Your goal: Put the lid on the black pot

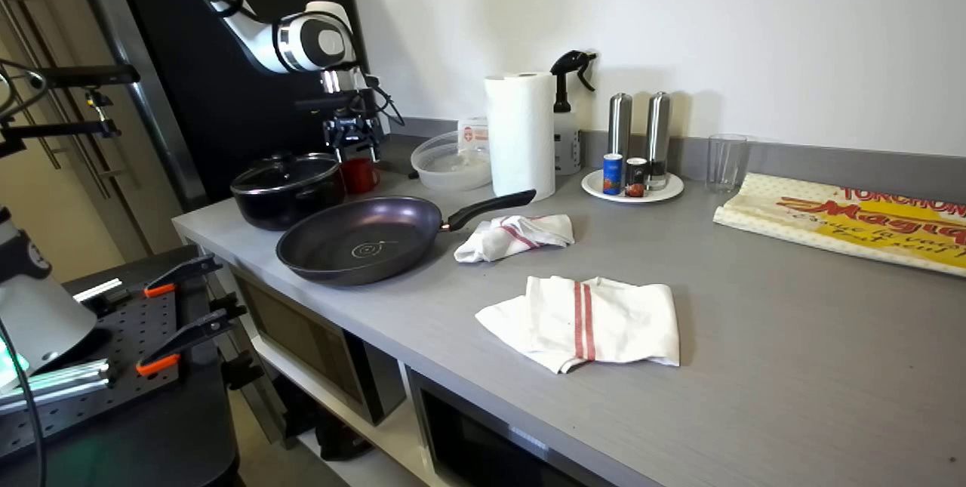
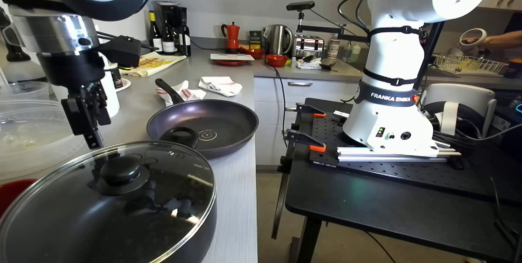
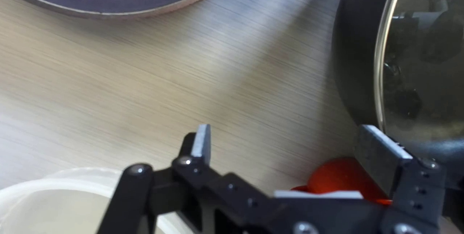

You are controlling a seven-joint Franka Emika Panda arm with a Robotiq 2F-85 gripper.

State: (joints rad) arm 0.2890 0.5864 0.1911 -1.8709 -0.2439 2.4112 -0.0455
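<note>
The black pot (image 1: 290, 204) stands at the counter's end in an exterior view, and its dark side also shows in the exterior view (image 2: 206, 230) and the wrist view (image 3: 353, 49). The round glass lid (image 1: 279, 172) with a black knob lies on top of the pot; it also shows in the exterior view (image 2: 81, 210) and, cut off, in the wrist view (image 3: 427, 81). My gripper (image 1: 357, 153) is open and empty, pointing down beside the pot, apart from the lid's knob. Its two fingers are wide apart in the wrist view (image 3: 293, 143). The gripper also shows in the exterior view (image 2: 99, 132).
A red mug (image 1: 360, 175) stands beside the pot, under the gripper. A see-through plastic container (image 1: 451, 166) is near the wall. A wide frying pan (image 1: 362, 241) sits beside the pot. A paper roll (image 1: 521, 136) and folded towels (image 1: 589, 321) are farther along the counter.
</note>
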